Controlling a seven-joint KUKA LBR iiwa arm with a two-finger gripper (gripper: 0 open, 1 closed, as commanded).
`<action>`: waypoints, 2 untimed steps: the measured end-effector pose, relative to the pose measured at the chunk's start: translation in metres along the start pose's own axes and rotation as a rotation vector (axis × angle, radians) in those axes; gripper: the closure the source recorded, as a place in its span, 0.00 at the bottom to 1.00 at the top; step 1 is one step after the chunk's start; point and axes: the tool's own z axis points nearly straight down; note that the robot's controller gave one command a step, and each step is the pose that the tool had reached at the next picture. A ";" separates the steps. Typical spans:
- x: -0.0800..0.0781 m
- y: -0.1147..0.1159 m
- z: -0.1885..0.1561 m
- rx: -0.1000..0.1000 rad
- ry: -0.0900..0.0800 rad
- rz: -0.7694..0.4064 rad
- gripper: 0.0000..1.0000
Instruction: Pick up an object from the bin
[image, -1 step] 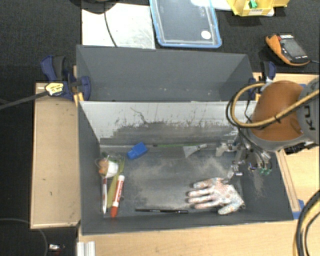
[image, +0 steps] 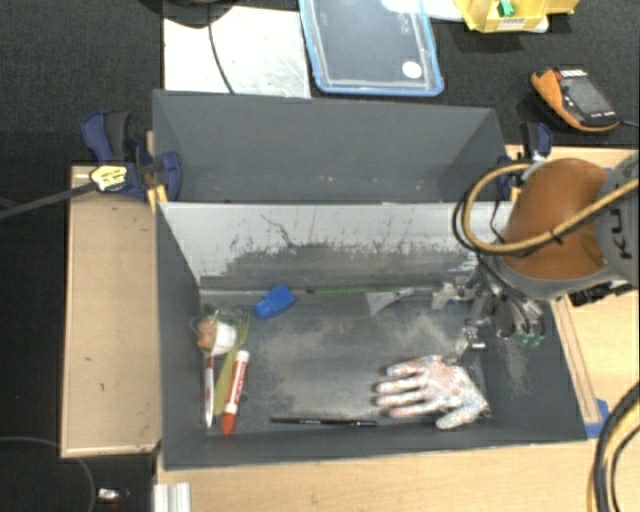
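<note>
Patterned glove (image: 435, 390), white with pinkish and grey markings, lay flat on the floor of the grey metal bin (image: 320, 150), in the near right part as the camera view showed it. Its digits pointed toward the view's left and its cuff toward the right wall. Nothing rested on top of it.

The gripper (image: 478, 330) stood just beyond the glove, on the side toward the back wall and close to the right wall. Its metal parts were low over the bin floor. Whether it touched the glove could not be told, and whether it was released or clenched could not be told either. No thing was seen held in it. Above it the arm carried an orange cover (image: 555, 220), around which looped yellow and black cables (image: 478, 205).

A thin black pen (image: 322, 421) lay just left of the glove, along the near wall. A small blue block (image: 274, 301) sat well apart, near the back wall. Along the left wall lay a red marker (image: 233, 388) beside a white-and-red pen (image: 212, 385), with a small roundish tan-and-white thing (image: 212, 333) at their far ends.
</note>
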 end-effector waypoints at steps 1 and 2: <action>0.033 0.009 0.063 0.000 0.000 -0.152 0.00; 0.035 0.012 0.006 0.003 -0.012 -0.288 0.00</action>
